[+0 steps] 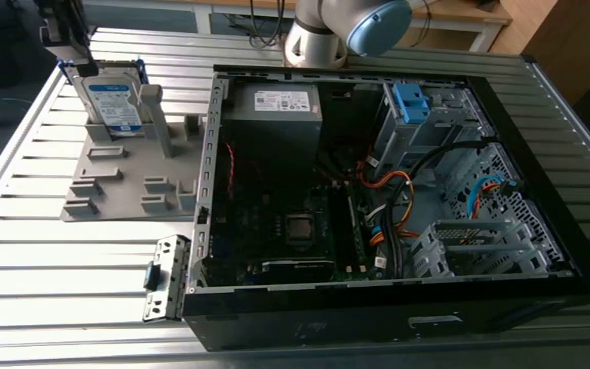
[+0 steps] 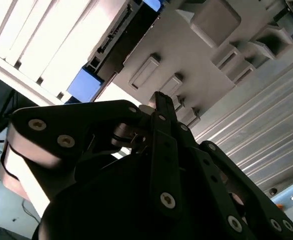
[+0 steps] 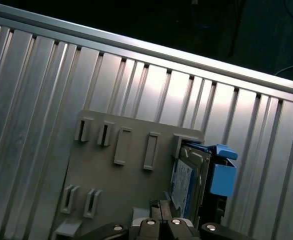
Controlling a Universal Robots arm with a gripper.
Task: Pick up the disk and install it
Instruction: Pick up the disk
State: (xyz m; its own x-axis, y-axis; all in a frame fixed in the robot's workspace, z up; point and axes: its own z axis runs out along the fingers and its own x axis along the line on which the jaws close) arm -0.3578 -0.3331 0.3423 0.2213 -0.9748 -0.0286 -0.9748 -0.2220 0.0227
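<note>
Fingers (image 2: 159,107) pressed together, gripping nothing. I hang just above the disk (image 1: 111,96), which stands on edge in the grey rack (image 1: 120,181) on the worktop (image 1: 28,261). Its long axis looks upright, with the top edge toward me.

The flat silver hard drive (image 1: 111,98), with a white-and-blue label and a bright blue plastic rail frame, stands upright on edge in the grey slotted stand (image 1: 120,181), beside the open computer case (image 1: 567,200) on the exterior view's left.
</note>
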